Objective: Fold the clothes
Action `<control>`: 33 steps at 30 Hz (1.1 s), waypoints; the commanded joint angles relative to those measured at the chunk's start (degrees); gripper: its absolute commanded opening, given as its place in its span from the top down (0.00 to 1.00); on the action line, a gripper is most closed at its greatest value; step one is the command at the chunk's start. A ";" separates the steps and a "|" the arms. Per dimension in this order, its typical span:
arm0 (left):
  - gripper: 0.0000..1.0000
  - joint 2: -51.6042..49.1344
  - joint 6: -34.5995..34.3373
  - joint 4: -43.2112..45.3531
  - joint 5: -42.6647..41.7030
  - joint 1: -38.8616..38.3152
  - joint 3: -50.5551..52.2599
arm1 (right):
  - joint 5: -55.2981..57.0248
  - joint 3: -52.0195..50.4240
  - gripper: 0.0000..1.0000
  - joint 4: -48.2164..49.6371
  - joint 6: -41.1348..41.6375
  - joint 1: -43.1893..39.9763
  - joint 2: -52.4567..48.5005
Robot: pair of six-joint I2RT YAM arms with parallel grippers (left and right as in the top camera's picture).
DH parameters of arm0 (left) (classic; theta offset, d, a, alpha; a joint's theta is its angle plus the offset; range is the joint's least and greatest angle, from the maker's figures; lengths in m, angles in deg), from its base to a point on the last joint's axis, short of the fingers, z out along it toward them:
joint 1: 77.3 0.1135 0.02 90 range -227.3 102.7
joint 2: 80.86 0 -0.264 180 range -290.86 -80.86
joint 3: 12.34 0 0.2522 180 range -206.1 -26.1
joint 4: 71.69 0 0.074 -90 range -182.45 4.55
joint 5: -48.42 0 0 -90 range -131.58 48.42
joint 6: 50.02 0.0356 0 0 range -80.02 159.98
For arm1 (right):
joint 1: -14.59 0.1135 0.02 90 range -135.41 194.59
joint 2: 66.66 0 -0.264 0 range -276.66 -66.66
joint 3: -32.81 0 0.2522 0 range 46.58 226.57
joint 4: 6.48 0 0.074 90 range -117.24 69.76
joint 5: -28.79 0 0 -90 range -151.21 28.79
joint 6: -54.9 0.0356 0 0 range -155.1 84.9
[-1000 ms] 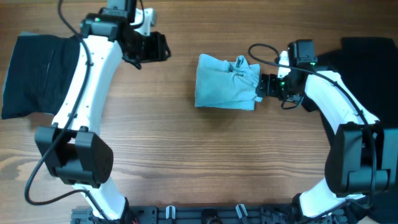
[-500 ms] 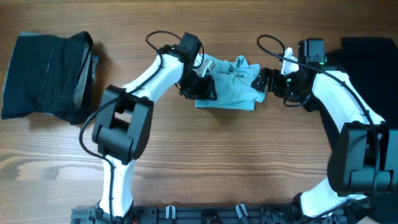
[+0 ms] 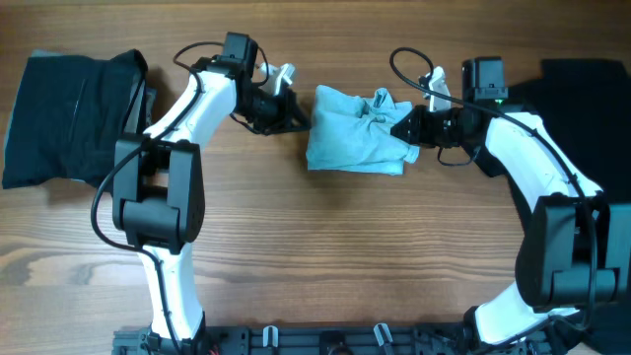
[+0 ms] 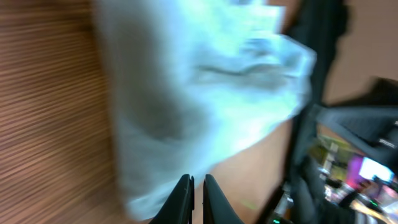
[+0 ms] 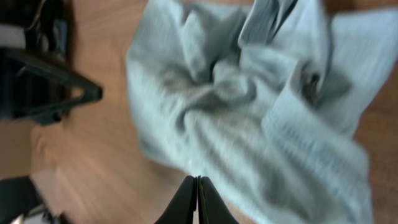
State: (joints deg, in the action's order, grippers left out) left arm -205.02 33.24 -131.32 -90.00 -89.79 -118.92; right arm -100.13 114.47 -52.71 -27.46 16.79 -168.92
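The pale aqua T-shirt lies crumpled in the middle of the table, and fills the left wrist view and the right wrist view. My left gripper is shut at the shirt's left edge, and its blurred tips show no cloth between them. My right gripper is shut on the shirt's right edge, its tips meeting at the hem. Black clothes lie in a pile at the far left and another at the far right.
Bare wooden tabletop stretches in front of the shirt. The arm bases and a black rail run along the near edge. Cables loop above both wrists.
My left gripper pulled back from over the shirt to its left edge and shut. My right gripper closed on the shirt's right edge. The shirt's lower left corner shifted slightly left.
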 commanded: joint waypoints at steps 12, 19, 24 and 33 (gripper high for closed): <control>0.92 0.55 -2.25 -3.61 3.82 -9.46 4.98 | 5.60 -1.38 0.90 2.71 12.26 2.45 -8.66; 0.94 -3.04 -23.91 9.60 21.31 -7.34 11.02 | 8.50 -1.38 0.60 2.03 10.56 2.45 5.84; 0.91 -3.04 -23.93 20.70 17.31 2.89 7.50 | 8.48 -1.40 0.60 3.06 10.47 2.75 5.03; 0.43 -2.95 -16.94 14.86 -14.43 3.39 2.16 | 10.86 -1.51 0.66 6.05 12.63 6.08 -7.98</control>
State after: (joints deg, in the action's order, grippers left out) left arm -207.40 10.73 -113.35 -95.49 -82.86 -116.60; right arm -90.53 113.29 -46.44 -16.10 22.71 -171.87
